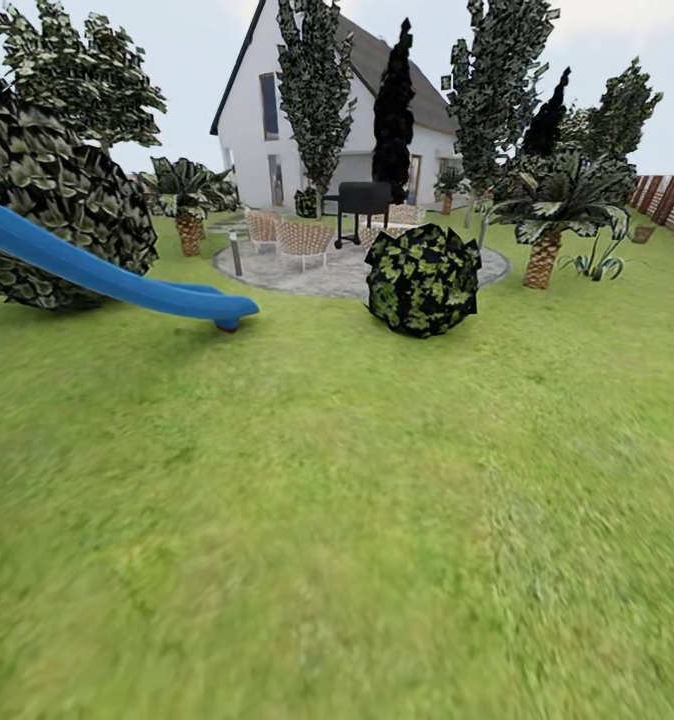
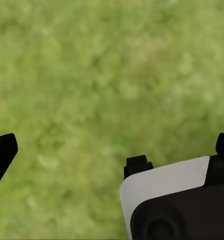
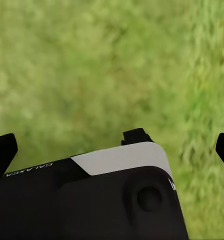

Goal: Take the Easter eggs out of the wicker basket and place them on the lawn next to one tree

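Lawn [image 1: 357, 520] spreads wide before robot; white house [image 1: 252, 110], trees [image 1: 497, 80] far ahead, blue slide [image 1: 97, 270] left. No basket or eggs here. Judgement: turn slowly, scan for basket. Left gripper [image 2: 109, 147], right gripper [image 3: 112, 145]: jaws apart, empty, over grass.

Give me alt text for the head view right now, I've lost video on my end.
A wide lawn fills the foreground, with no basket or eggs in sight. Beyond it, a round dark shrub sits at the edge of a paved patio with chairs and a black grill, before a white house and tall trees. A blue slide enters from the left.
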### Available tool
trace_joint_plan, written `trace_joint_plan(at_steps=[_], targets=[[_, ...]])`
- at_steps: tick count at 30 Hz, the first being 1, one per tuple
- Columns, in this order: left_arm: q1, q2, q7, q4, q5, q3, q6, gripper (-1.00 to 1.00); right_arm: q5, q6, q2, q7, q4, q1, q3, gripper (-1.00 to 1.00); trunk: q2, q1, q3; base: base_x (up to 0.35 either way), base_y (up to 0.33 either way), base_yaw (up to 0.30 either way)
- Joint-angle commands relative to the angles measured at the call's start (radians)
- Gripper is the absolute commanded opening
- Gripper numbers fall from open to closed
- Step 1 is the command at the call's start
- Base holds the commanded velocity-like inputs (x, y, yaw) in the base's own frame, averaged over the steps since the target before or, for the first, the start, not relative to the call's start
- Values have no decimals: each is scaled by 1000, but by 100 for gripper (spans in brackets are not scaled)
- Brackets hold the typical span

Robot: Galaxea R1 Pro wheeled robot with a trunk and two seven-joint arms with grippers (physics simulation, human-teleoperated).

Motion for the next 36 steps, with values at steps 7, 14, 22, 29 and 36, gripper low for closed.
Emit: trace_joint_plan(at_steps=[7, 14, 22, 29, 36], targets=[[0, 0, 1, 0, -4, -3, -3, 100, -1, -4, 1, 1, 1, -1, -7, 100, -1, 1, -1, 329, 0, -83], [0, 0, 2, 0, -4, -3, -3, 100, -1, -5, 1, 1, 1, -1, -7, 100, -1, 1, -1, 330, 0, -5], [0, 0, 2, 0, -4, -3, -3, 100, -4, -4, 1, 1, 1, -1, -7, 100, -1, 1, -1, 330, 0, -69], [0, 0, 1, 0, -4, -3, -3, 100, -4, -4, 1, 1, 1, -1, -7, 100, -1, 1, -1, 330, 0, -100], [0, 0, 1, 0, -4, -3, -3, 100, -3, -4, 1, 1, 1, -1, -7, 100, -1, 1, -1, 330, 0, -7]])
